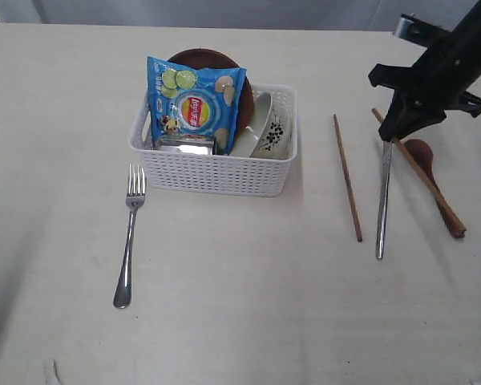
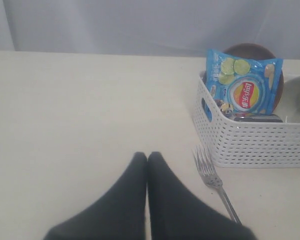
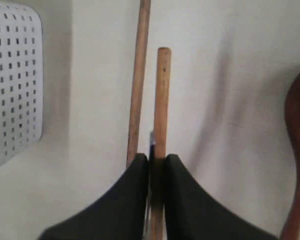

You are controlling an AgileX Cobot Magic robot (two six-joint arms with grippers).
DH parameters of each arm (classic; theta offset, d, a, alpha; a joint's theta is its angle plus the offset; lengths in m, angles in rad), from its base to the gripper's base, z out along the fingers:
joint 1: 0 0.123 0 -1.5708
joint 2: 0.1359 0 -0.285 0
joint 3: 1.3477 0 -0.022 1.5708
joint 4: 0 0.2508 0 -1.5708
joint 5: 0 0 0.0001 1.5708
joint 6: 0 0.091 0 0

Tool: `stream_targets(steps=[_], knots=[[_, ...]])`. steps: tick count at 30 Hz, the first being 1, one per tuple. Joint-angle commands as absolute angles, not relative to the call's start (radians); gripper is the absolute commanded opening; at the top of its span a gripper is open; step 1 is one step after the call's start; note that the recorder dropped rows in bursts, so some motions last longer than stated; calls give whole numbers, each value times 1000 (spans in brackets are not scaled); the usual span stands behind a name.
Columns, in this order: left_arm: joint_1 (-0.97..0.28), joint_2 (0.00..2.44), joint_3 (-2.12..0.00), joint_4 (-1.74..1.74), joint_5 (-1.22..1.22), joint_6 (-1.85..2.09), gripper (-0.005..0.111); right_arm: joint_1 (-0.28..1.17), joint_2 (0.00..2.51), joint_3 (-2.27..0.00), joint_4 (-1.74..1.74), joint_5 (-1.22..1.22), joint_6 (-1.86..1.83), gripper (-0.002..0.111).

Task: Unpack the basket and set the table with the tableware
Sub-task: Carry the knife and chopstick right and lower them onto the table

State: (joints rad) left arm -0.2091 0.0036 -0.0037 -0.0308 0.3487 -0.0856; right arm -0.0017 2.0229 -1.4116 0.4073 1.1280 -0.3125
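Pinching one chopstick (image 3: 162,90) in right gripper (image 3: 156,159) — laying it level, parallel beside other chopstick (image 3: 138,85), keeping clear of knife (image 1: 381,208).

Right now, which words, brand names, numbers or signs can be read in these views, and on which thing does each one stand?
On the blue foil chip bag, standing in the white perforated plastic basket: a round yellow emblem with a red band and white characters, too blurred to read.
Small print elsewhere on the same bag: too small to read.
On everything else in view: no writing shows.
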Motion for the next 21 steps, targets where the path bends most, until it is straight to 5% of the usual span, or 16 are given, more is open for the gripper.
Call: stream_targets(steps=[1, 17, 21], knots=[[-214, 0, 0, -30, 347, -83, 0, 3, 2060, -1411, 410, 1099, -330, -1], [-214, 0, 0, -30, 347, -83, 0, 3, 2089, -1402, 364, 923, -330, 0], [-214, 0, 0, -30, 347, -83, 0, 3, 2089, -1402, 364, 923, -319, 14]])
